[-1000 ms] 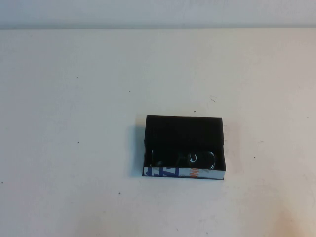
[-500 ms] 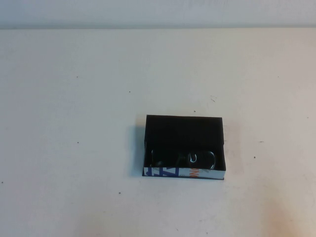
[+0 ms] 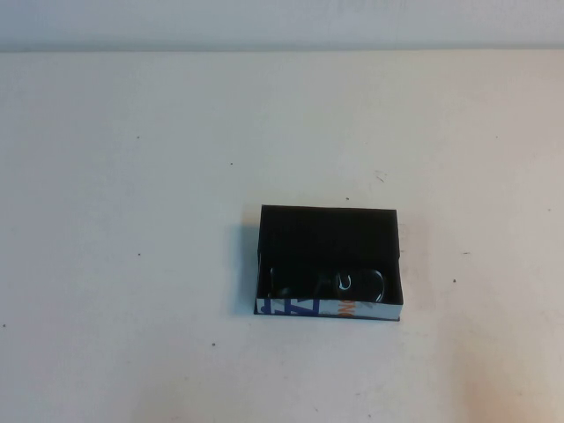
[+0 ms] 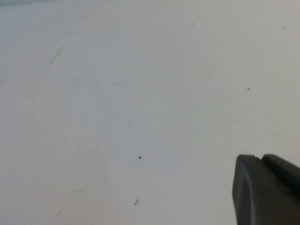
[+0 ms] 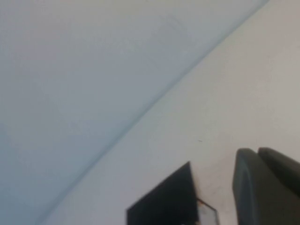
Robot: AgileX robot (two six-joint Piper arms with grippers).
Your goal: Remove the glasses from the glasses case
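The glasses case [image 3: 328, 227] is a black shallow open box on the white table, right of centre, with a white, blue and orange printed strip [image 3: 304, 307] along its near edge. The black glasses [image 3: 326, 284] lie folded inside it, against the near wall. Neither arm shows in the high view. My left gripper [image 4: 259, 157] is shut and empty over bare table, with no task object in its view. My right gripper [image 5: 257, 151] is shut and empty, off to one side of the case, a corner of which [image 5: 164, 204] shows in the right wrist view.
The white table [image 3: 132, 220] has small dark specks and open room on all sides of the case. Its far edge meets a pale wall [image 3: 282, 22] at the back.
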